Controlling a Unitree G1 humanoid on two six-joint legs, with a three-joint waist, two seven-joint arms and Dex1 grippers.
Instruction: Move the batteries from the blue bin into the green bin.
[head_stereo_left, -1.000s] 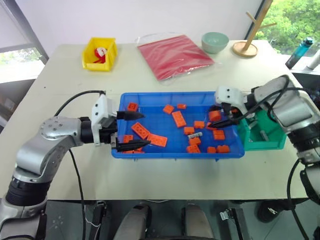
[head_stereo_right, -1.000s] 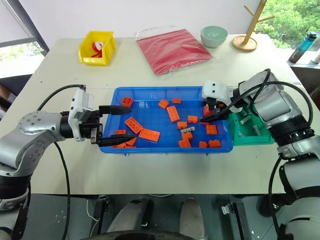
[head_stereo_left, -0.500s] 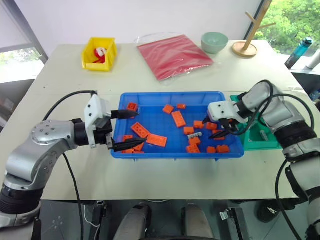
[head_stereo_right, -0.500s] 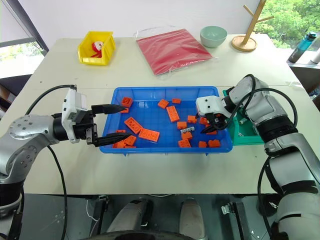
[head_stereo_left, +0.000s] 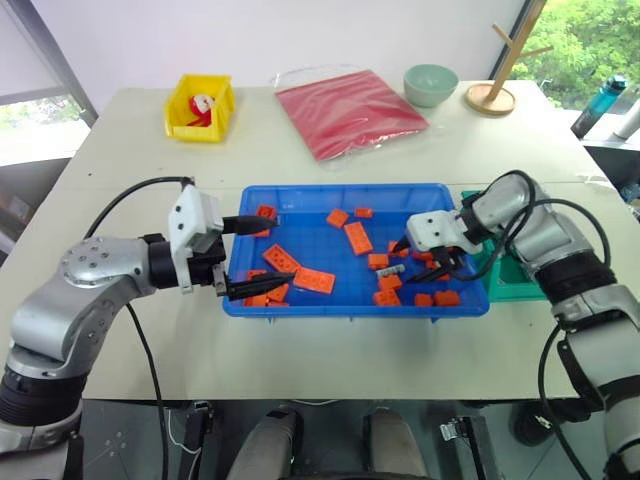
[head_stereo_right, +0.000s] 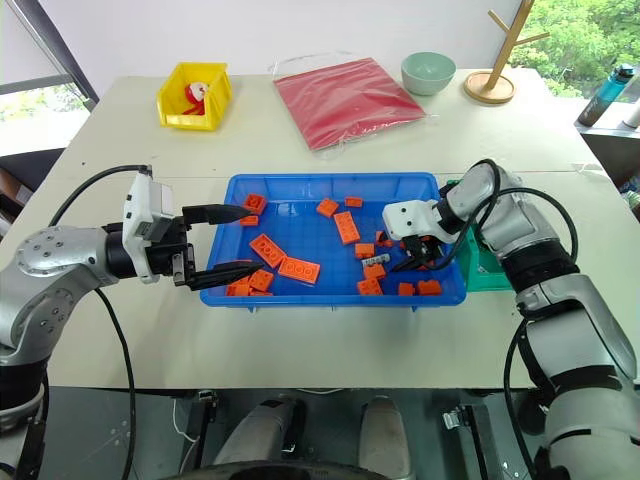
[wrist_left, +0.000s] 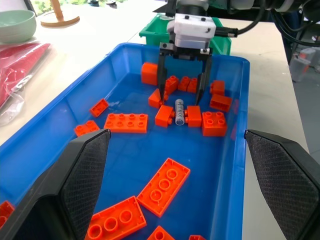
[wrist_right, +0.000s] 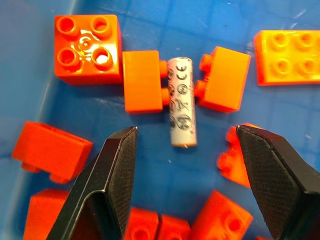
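Observation:
One silver-grey battery (wrist_right: 181, 100) lies on the floor of the blue bin (head_stereo_left: 340, 188), squeezed between two small orange bricks. My right gripper (wrist_left: 181, 102) hangs open just above it, pointing down, one finger on each side and not touching it. At the bin's left end my left gripper (head_stereo_left: 285, 252) stands open and level, reaching in over the rim with nothing between its fingers. The green bin (head_stereo_left: 540, 290) sits against the blue bin's right end, partly hidden behind my right arm. In the head view the battery (head_stereo_left: 393, 269) shows right of the bin's centre.
Several orange bricks (head_stereo_left: 313, 281) are scattered across the blue bin. At the back of the table are a yellow bin (head_stereo_left: 200, 105), a red bag (head_stereo_left: 348, 108), a pale green bowl (head_stereo_left: 430, 83) and a wooden stand (head_stereo_left: 492, 95).
My right gripper has come from beside the green bin leftward and down into the blue bin, turning to point down over the battery. The left gripper has stayed put.

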